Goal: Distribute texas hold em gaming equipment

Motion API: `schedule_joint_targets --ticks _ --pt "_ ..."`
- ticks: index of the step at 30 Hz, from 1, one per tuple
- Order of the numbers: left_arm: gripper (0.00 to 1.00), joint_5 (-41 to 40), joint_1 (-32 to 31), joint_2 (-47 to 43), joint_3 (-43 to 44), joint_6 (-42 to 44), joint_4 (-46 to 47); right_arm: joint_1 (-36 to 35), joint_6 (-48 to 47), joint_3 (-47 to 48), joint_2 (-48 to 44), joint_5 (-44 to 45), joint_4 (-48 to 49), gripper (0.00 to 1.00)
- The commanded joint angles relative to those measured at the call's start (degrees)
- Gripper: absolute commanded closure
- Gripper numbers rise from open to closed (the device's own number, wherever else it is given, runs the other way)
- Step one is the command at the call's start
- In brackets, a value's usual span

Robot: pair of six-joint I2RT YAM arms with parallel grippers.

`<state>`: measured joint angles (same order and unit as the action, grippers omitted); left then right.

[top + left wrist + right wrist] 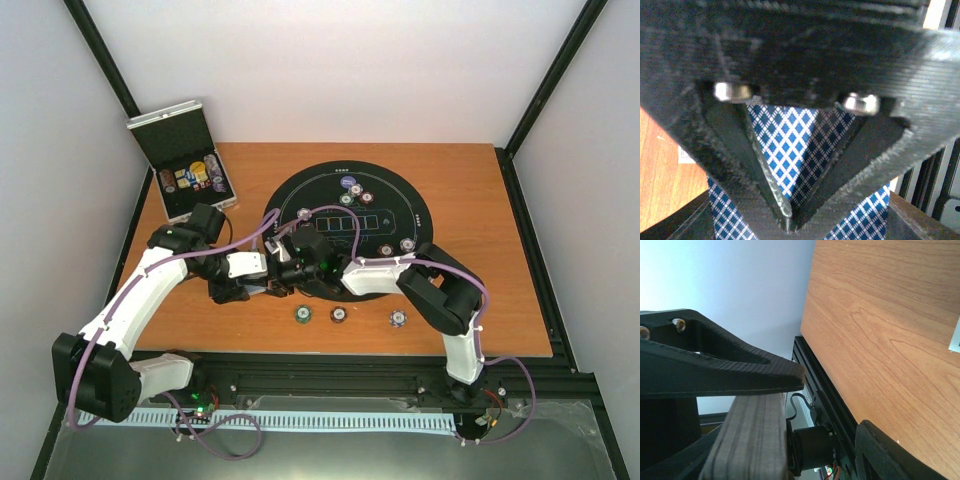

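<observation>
My left gripper [790, 220] is shut on the playing cards [785, 145], whose blue-and-white diamond backs fill the gap between its fingers. From above, the left gripper [244, 284] meets my right gripper [290, 262] at the near edge of the round black mat [300, 190]. The right gripper [832, 405] is open. A grey layered edge, apparently the deck [750, 440], lies against its upper finger [740, 375], well apart from the lower finger [885, 450]. A green chip [303, 313], a maroon chip [339, 314] and a purple-white chip [398, 319] lie on the wood.
Several more chips sit on the mat, some at its far side [355, 190], one at its left [305, 213] and two at its right [397, 247]. An open metal case [180, 160] with chips stands at the back left. The table's black rail [830, 405] is well away from the right gripper.
</observation>
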<state>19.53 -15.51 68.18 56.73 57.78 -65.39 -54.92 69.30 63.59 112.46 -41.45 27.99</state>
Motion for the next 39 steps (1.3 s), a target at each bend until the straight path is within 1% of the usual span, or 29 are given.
schedule_joint_targets --ticks 1,5,9,17,23,27,29,35,36,39 --pt "0.99 -0.1 -0.18 -0.21 0.39 1.62 0.45 -0.18 -0.85 -0.21 0.65 -0.57 -0.84 0.41" --pt "0.99 0.07 -0.14 -0.24 0.79 1.65 0.26 1.23 -0.66 -3.69 -0.14 -0.5 0.21 0.45" --pt "0.99 -0.17 -0.14 -0.26 0.97 1.64 0.26 2.53 -2.95 -5.16 -2.38 -0.47 -2.46 0.48" --pt "0.99 0.24 -0.18 0.3 1.21 1.1 0.82 3.5 -4.96 -5.11 -5.51 -1.3 -5.49 0.51" --pt "0.99 -0.84 -0.14 0.07 0.23 1.17 1.8 3.67 -5.15 -4.52 -8.35 -1.01 -6.87 0.69" --pt "0.99 -1.04 -0.14 0.02 -0.29 1.18 2.31 3.75 -5.72 -3.58 -10.12 -0.45 -9.46 0.9" --pt "0.99 -1.08 -0.14 0.0 -0.42 1.12 2.42 3.84 -6.5 -2.99 -10.9 -0.11 -11.4 0.96" --pt "0.99 -1.46 -0.14 0.0 -0.78 1.11 2.45 5.41 -9.05 -2.67 -12.33 -0.62 -16.24 0.95" --pt "0.99 -1.44 -0.14 0.02 -0.79 1.11 2.39 5.62 -9.3 -2.86 -12.68 -0.66 -16.64 0.93" --pt "0.99 -1.66 -0.14 -0.07 -0.96 1.24 2.41 5.95 -9.97 -2.8 -12.97 -1.13 -17.54 0.8"
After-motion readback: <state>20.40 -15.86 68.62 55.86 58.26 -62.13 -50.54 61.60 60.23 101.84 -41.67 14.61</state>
